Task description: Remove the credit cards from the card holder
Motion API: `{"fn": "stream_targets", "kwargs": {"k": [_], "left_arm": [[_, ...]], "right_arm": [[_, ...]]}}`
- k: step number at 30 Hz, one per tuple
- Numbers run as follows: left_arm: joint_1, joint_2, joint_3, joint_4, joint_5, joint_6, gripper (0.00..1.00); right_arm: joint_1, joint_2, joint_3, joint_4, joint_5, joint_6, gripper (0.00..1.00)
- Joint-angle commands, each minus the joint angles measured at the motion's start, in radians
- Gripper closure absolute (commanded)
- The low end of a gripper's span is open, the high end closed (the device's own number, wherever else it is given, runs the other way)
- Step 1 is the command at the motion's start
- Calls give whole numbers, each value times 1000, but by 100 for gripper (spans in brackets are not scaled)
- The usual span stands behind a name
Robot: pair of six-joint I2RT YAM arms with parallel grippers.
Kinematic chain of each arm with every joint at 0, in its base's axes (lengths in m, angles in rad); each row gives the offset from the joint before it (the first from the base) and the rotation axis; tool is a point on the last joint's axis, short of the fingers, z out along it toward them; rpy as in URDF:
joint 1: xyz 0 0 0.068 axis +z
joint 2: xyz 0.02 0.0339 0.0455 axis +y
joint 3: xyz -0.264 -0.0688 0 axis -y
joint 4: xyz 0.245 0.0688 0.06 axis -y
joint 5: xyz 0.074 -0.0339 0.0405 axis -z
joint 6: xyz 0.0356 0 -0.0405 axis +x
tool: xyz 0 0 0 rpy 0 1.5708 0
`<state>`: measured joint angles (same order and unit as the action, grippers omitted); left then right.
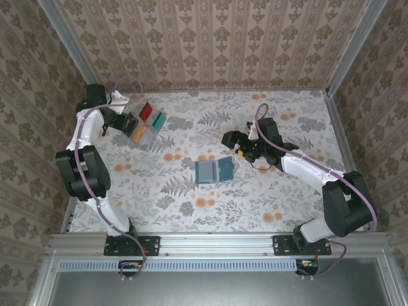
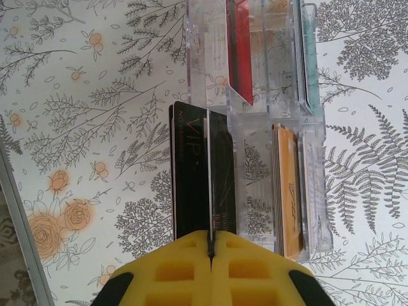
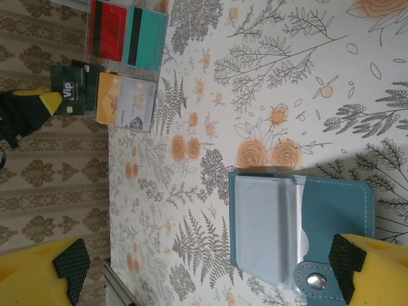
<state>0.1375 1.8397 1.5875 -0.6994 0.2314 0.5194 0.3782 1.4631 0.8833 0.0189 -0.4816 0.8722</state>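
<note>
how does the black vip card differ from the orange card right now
The black card is pinched by the shut left gripper; the orange card stands ungripped in the clear organizer. The black card is dark with VIP lettering, the orange card bright. Both are thin, similar-sized cards.

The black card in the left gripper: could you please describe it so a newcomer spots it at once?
Find the clear organiser at the table's far left. The left gripper pinches the black card at its edge; unlike the coloured cards inside, this one is black, lettered VIP.
</note>
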Motion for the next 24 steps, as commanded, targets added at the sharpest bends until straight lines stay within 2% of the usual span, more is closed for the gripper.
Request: {"fn": "stream_targets", "kwargs": {"k": [1, 10, 16, 21, 24], "left_arm": [[-23, 19, -20, 13, -44, 38, 96], [-38, 39, 38, -25, -85, -4, 69], [-32, -7, 58, -13, -99, -67, 60], [-1, -24, 95, -22, -82, -176, 40], [14, -3, 108, -51, -79, -215, 37]], "right_arm": [[5, -40, -11, 10, -2, 23, 0], [10, -66, -4, -1, -4, 17, 0], [12, -66, -6, 7, -9, 22, 0], [14, -58, -9, 18, -17, 25, 0], [14, -54, -9, 22, -12, 27, 0]]}}
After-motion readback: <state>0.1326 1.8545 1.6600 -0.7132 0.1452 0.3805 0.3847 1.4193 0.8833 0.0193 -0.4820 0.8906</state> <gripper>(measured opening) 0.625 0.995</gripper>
